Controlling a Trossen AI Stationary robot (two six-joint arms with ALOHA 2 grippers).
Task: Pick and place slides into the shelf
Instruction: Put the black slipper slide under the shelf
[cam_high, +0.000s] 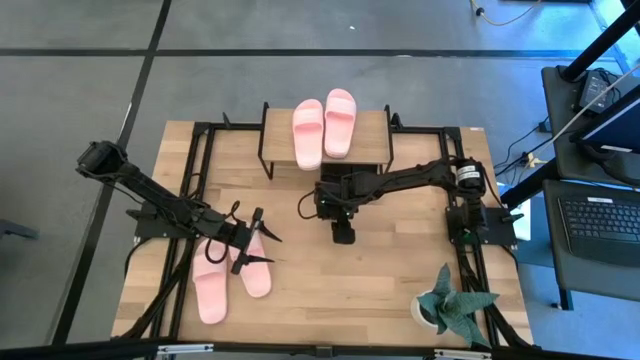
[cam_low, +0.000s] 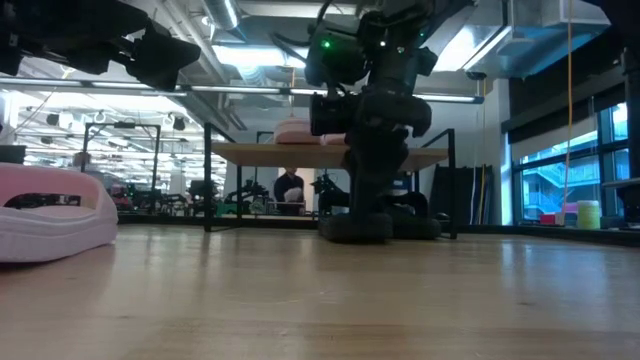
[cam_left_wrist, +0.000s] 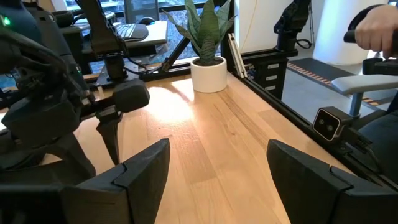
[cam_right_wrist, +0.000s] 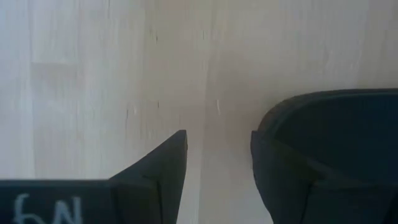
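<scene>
On the small light-wood shelf (cam_high: 372, 147) you have two pink slides (cam_high: 323, 127), lengthwise front-to-back | two pink (cam_high: 228, 282) on tabletop, similar | left gripper (cam_high: 262, 250) spread, empty | right gripper (cam_high: 343, 236) part open, empty.

Our arms: two, dark, slender jointed links.
Our left gripper (cam_left_wrist: 217, 180): black, broad wedge-shaped fingers (cam_left_wrist: 140, 171).
Our right gripper (cam_right_wrist: 217, 168): black, white handwritten marking on one finger.
Our lights: green, glowing on the right arm (cam_low: 375, 60).
</scene>
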